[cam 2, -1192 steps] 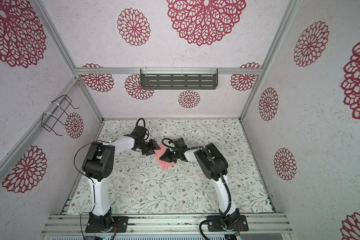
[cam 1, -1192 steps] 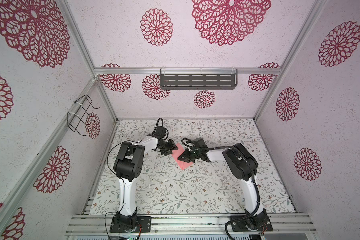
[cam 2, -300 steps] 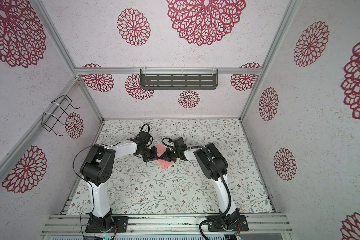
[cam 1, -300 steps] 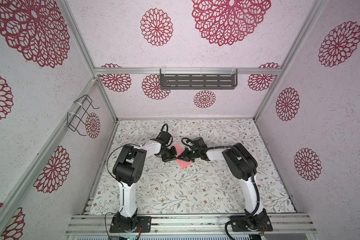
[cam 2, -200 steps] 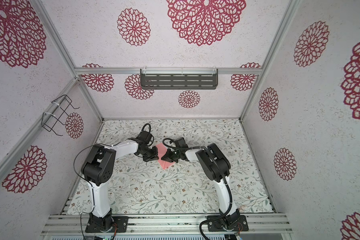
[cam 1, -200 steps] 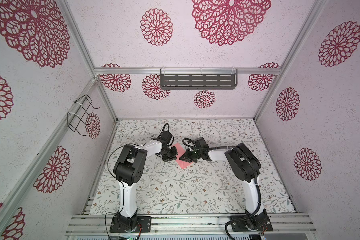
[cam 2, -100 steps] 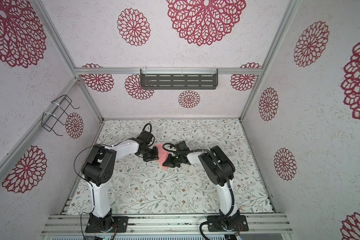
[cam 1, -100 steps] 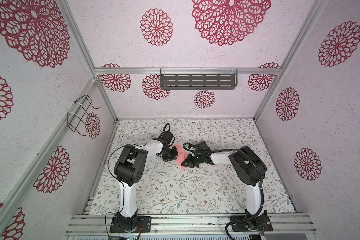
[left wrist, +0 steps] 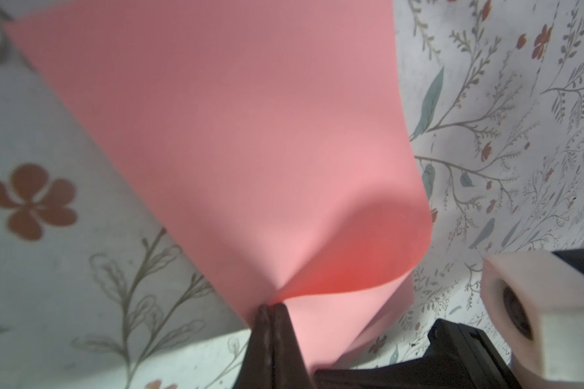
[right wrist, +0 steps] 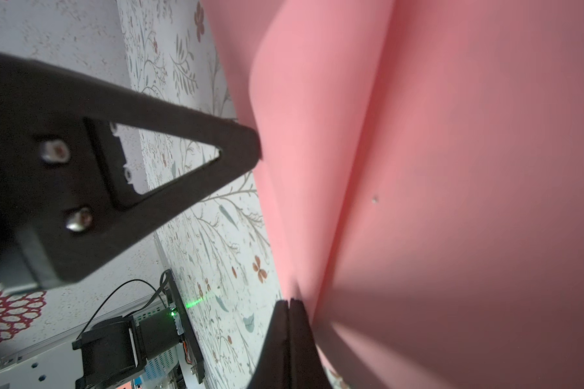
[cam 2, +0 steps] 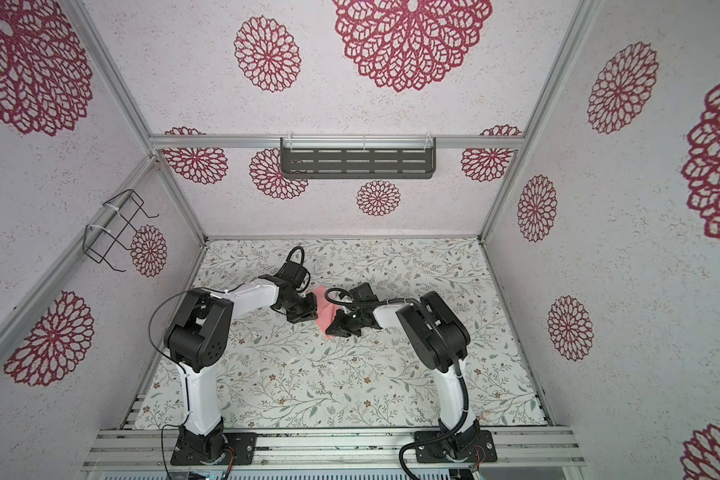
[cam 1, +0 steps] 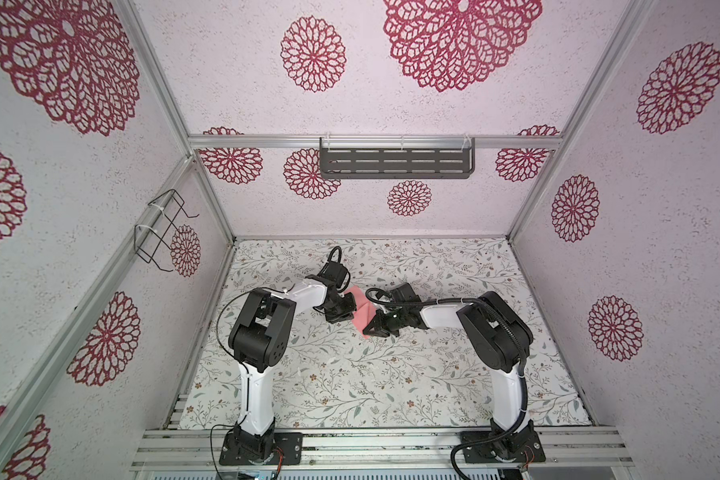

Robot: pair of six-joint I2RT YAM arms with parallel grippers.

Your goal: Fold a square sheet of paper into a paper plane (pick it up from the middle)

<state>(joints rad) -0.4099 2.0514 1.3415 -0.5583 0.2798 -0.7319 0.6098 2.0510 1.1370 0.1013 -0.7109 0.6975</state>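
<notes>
The square sheet of paper, salmon pink and partly folded, sits mid-table between both grippers. My left gripper is shut at the sheet's left side. In the left wrist view its tips pinch the paper where two curved layers meet. My right gripper is shut at the sheet's near right corner. In the right wrist view its tips touch the edge of the paper; I cannot tell if they pinch it. A left finger meets the same edge.
The floral tabletop is walled on three sides. A dark slotted shelf hangs on the back wall and a wire basket on the left wall. Both arm bases stand on the front rail.
My right gripper has slid along the paper's right side toward the front of the table. The left gripper has moved a little toward the front and shut at the sheet's left side.
</notes>
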